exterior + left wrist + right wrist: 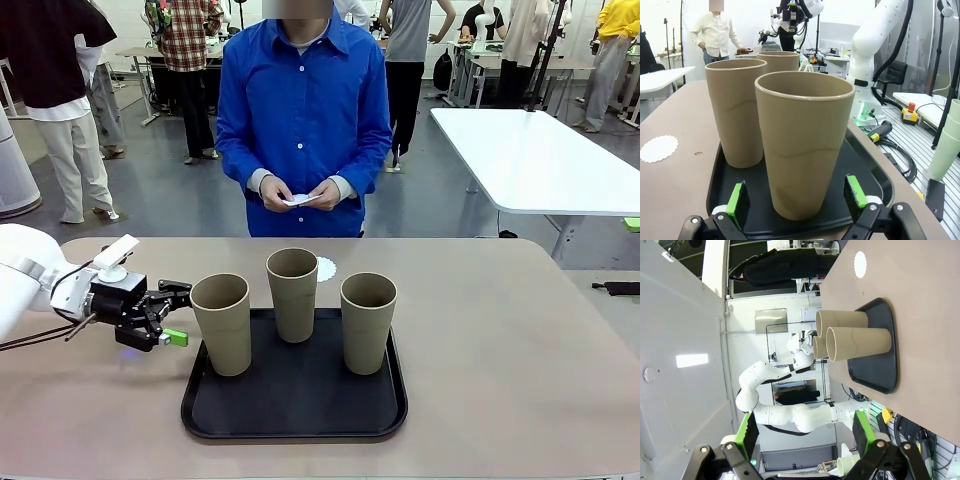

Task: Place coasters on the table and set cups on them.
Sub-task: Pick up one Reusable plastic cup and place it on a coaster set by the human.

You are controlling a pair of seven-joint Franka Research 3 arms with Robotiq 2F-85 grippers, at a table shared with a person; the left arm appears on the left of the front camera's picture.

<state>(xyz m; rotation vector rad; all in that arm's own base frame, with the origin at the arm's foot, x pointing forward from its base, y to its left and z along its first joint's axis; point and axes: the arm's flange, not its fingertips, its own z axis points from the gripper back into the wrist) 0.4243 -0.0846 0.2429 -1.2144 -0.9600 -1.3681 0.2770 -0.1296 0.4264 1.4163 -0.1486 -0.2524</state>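
Three tall tan cups stand on a black tray (300,425): a left cup (221,325), a middle cup (292,292) and a right cup (368,322). One white lacy coaster (327,268) lies on the beige table (500,330) just behind the middle cup. The person's hands hold more white coasters (300,199). My left gripper (180,313) is open, low, just left of the left cup. In the left wrist view its green pads (737,199) stand either side of the nearest cup (805,145) without touching it. My right gripper (806,432) is open and empty, far from the cups (855,342).
A person in a blue shirt (305,110) stands at the far edge. The tray takes up the table's near middle. A white table (540,160) stands at the back right. In the left wrist view the coaster (659,148) lies left of the tray (865,170).
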